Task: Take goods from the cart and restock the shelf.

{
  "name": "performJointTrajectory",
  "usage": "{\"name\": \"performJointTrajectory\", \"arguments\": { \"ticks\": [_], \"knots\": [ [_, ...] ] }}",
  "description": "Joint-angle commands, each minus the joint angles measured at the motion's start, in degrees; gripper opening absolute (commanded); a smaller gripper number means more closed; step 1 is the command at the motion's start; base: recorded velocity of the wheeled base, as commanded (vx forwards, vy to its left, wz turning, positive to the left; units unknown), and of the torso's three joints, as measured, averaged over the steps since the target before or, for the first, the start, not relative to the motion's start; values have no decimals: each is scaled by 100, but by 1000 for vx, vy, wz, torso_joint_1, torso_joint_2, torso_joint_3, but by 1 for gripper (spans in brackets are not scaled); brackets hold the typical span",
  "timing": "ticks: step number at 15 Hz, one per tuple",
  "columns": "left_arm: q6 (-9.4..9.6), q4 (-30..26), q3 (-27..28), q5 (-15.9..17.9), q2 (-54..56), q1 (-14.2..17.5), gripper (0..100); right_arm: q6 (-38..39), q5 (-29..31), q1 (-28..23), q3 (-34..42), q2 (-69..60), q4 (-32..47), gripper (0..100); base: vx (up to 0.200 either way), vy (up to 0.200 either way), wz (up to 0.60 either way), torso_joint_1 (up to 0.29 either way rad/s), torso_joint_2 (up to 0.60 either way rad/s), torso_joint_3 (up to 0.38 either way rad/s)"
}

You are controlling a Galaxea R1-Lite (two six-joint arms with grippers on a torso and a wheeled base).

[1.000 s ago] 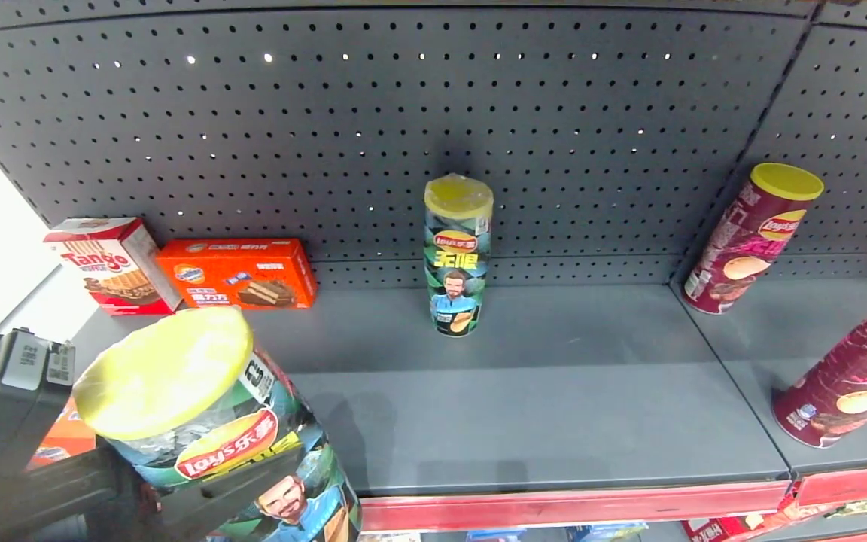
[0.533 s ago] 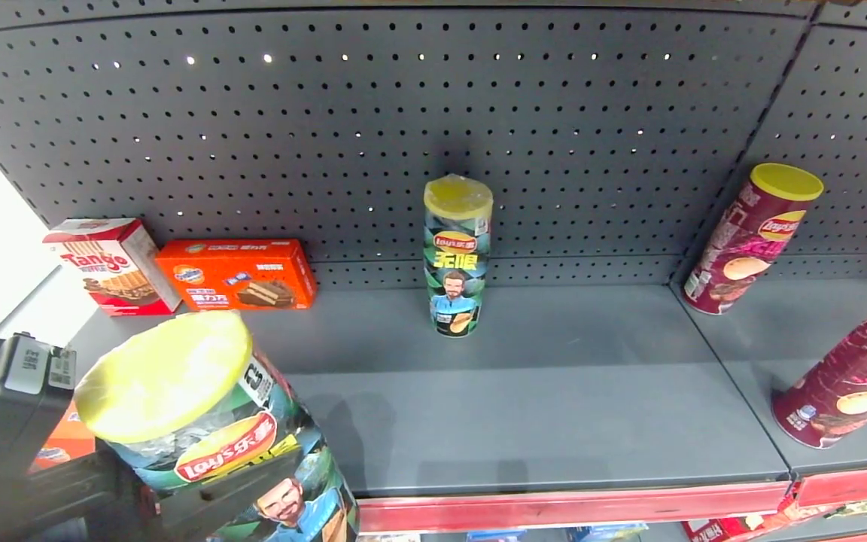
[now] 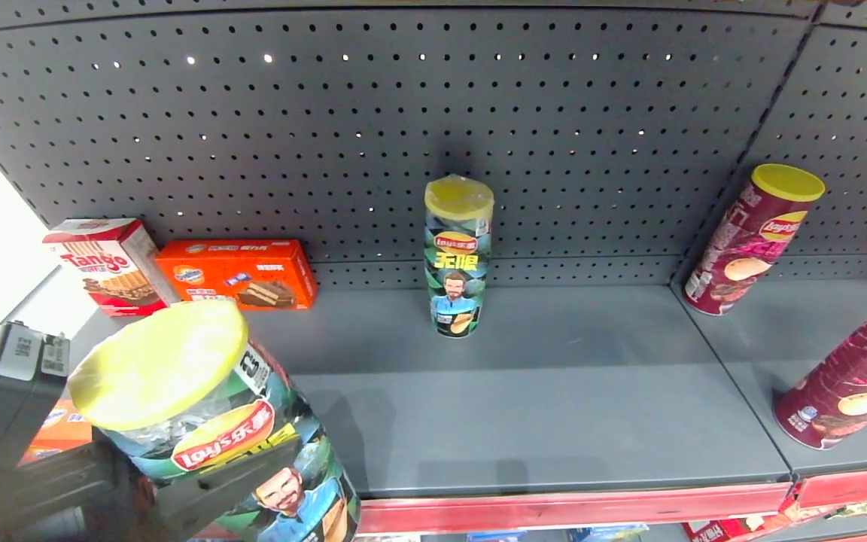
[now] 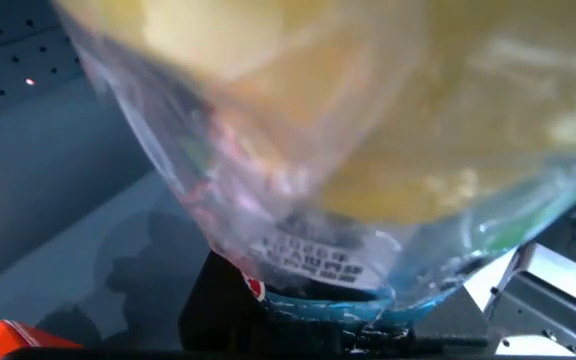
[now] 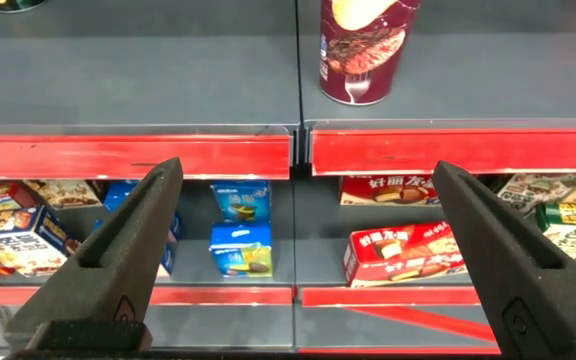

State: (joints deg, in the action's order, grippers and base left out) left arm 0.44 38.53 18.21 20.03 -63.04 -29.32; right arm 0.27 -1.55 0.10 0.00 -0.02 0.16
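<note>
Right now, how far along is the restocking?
Done: one green chip can stands upright at the back of the shelf. In hand: the left gripper is shut on a second can, held near the shelf's front left corner. Left: set it down on the bare shelf. The right gripper is open and empty.
</note>
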Motion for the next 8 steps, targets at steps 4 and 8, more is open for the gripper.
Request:
{"name": "performJointTrajectory", "arguments": {
  "ticks": [4, 8],
  "knots": [
    [35, 23, 235, 1, -288, 181, 0, 26, -100, 69, 0, 134, -25, 100, 0, 0, 0, 0, 0, 0],
    [-18, 23, 481, 1, -490, 181, 0, 193, -30, 61, 0, 134, -42, 100, 0, 0, 0, 0, 0, 0]
  ]
}}
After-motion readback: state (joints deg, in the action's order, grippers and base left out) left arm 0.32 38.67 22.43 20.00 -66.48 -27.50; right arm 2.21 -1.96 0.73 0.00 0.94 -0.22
